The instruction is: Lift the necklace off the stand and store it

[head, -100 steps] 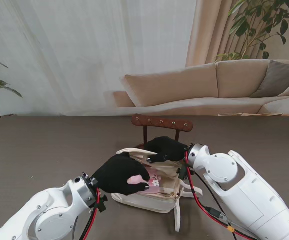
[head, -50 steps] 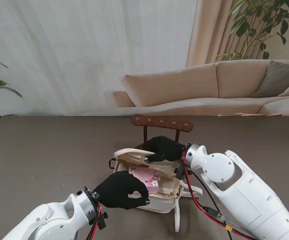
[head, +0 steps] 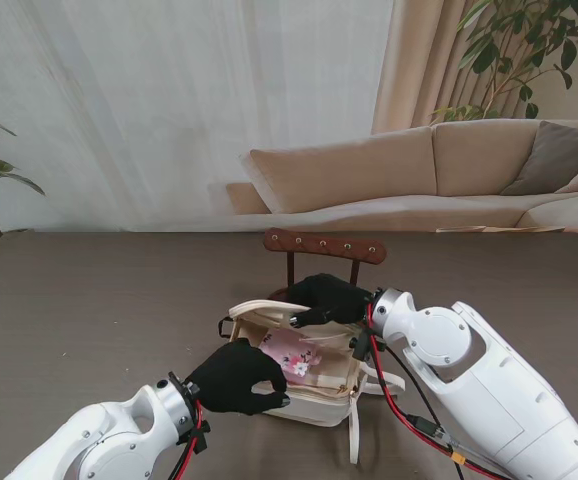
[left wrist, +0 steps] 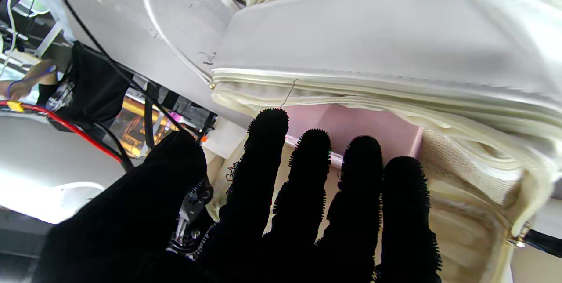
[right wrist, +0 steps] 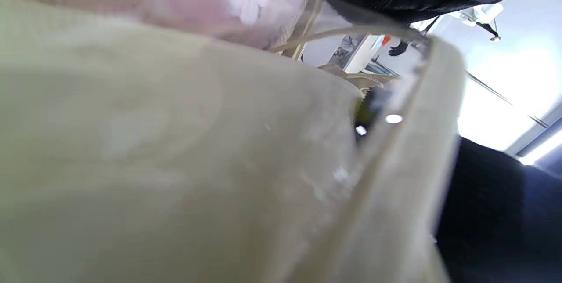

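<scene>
Holding the bag (head: 299, 385) rim with my right hand (head: 329, 297), left hand (head: 237, 378) empty, fingers loose; the soft cloth likely sagged.

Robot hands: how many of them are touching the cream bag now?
1. The left hand hovers over the side of the bag nearer to me. The right hand holds the bag's raised flap on the far side.

A long beige sofa (head: 439, 175) sits far behind the brown table (head: 89, 300). White curtains (head: 169, 100) hang left of the sofa. A leafy plant (head: 524, 50) stands behind the sofa's right end.
</scene>
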